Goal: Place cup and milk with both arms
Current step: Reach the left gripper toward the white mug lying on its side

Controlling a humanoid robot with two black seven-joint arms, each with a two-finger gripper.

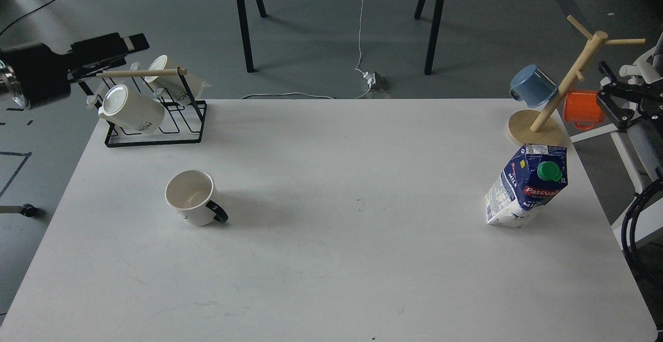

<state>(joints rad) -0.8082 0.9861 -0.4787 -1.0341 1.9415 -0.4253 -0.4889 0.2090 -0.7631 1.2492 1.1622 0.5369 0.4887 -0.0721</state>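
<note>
Ceramic white mug, rigid and breakable, stands at eight o'clock on the table, black handle toward four o'clock; grasp its rim. Milk carton, at three o'clock, likely dents, so squeeze mid-body. Left gripper and right gripper hold nothing; their opening is unclear.

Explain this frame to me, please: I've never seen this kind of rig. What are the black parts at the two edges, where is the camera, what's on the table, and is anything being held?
The camera sits in a humanoid robot's head, looking forward and down at a white table. The black parts are its two arms. The left gripper hangs off the table's far left corner, above a black wire rack holding two cream cups. The right gripper is at the far right, near a wooden mug tree with a blue mug and an orange mug.

On the table stand the cup, white with a black handle, and the milk. Nothing is held. Both jaws are too dark to judge.
</note>
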